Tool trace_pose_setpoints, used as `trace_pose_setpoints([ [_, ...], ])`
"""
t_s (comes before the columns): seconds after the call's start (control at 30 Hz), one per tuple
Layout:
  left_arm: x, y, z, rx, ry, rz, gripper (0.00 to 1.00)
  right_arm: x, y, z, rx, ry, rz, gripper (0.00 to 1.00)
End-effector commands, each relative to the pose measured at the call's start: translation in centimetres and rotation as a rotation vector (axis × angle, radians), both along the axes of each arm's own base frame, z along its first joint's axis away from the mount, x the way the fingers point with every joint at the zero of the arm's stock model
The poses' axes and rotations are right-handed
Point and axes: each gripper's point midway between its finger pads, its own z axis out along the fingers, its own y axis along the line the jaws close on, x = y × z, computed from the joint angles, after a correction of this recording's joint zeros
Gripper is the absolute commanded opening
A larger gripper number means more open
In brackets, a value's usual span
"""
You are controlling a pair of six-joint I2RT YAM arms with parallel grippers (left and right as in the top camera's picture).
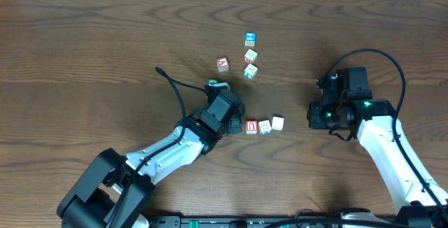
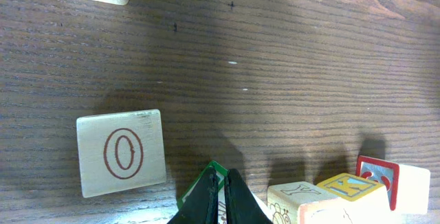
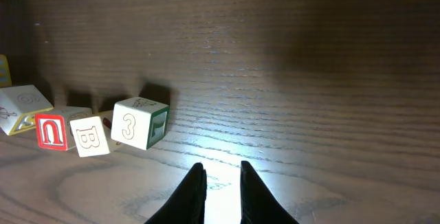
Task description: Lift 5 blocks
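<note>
Right gripper (image 3: 222, 168), fingers narrowly parted and empty, near the "3" block (image 3: 139, 122): it should widen before straddling it squarely. Left gripper (image 2: 222, 176) pinched closed.

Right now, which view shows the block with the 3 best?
Right wrist: the 3 block is close, its numeral readable. Overhead shows it only as a small pale cube, numeral unreadable. Left wrist: cannot pick it out.
</note>
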Motion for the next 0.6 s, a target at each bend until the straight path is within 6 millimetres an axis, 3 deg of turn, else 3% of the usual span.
trace_pose_setpoints([
  [0.0, 0.3, -0.7, 0.4, -0.018, 0.001, -0.009, 0.07, -0.2, 0.0, -0.2, 0.006, 0.009, -0.007, 0.15],
  [0.33, -0.3, -1.3, 0.4, -0.012, 0.001, -0.037, 0.07, -0.1, -0.1, -0.3, 0.0, 0.009, -0.009, 0.15],
  [0.57, -0.8, -0.6, -0.2, 0.022, 0.026, -0.03, 0.07, -0.2, -0.1, -0.3, 0.0, 0.009, -0.008, 0.15],
])
